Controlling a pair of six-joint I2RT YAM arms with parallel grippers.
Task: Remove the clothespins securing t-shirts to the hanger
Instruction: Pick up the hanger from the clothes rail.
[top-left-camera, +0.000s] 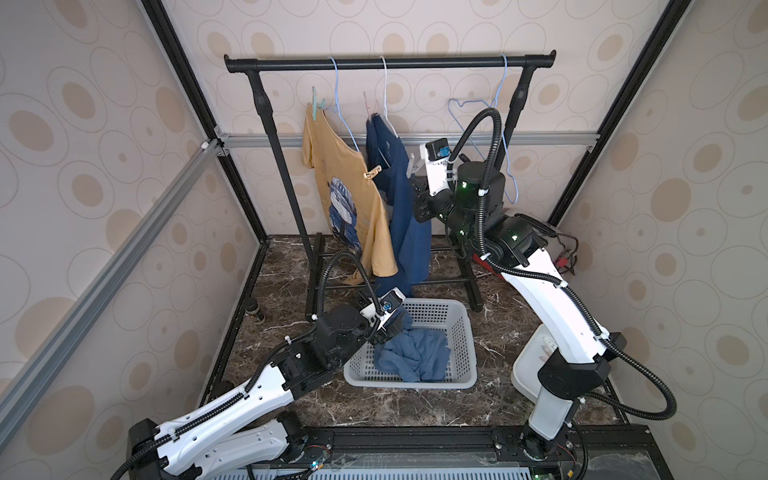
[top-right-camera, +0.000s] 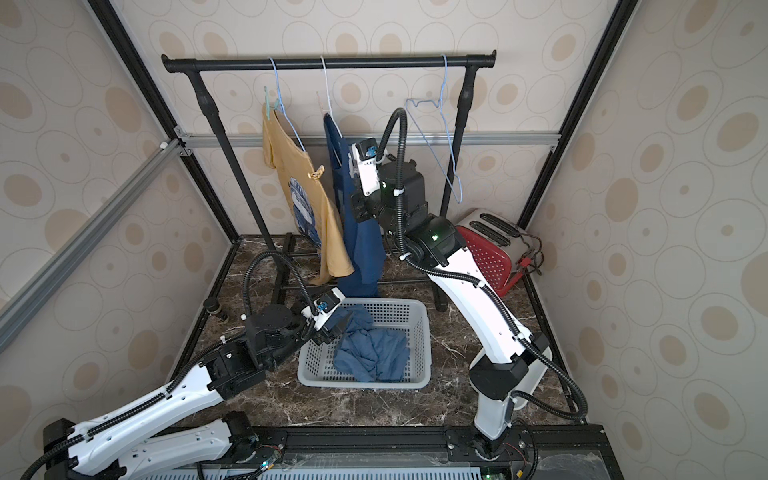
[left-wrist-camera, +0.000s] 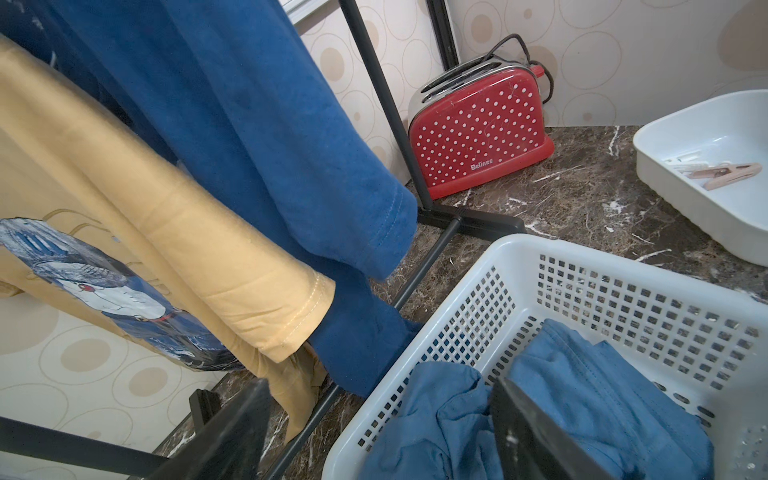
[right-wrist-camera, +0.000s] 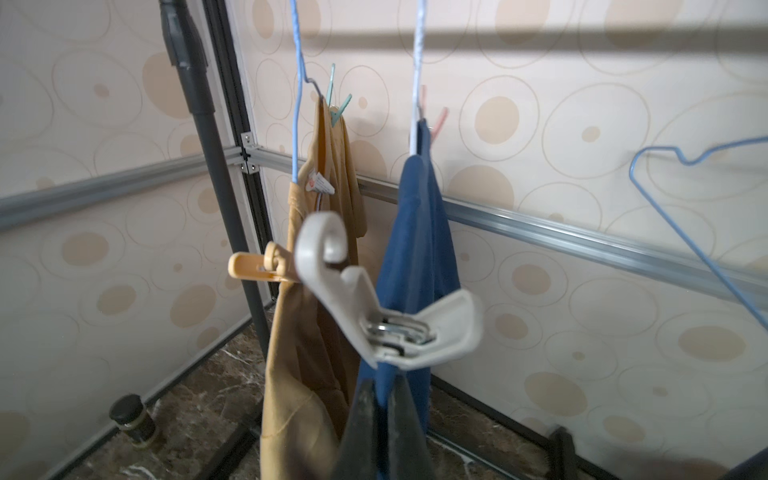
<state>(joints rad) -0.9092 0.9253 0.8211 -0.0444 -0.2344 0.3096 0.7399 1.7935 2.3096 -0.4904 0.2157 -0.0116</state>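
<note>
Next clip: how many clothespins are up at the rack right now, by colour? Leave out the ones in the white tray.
teal clothespin: 1
pink clothespin: 1
yellow clothespin: 1
white clothespin, at the tips of the right gripper: 1
Total: 4

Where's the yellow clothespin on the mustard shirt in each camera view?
In a top view: the yellow clothespin on the right edge of the mustard shirt, upper middle.
In a top view: the clothespin, same edge, left of centre.
Left wrist: not in it.
Right wrist: the clothespin left of centre, its end behind the white clothespin.
Shared landmark: the mustard shirt, in all four.
</note>
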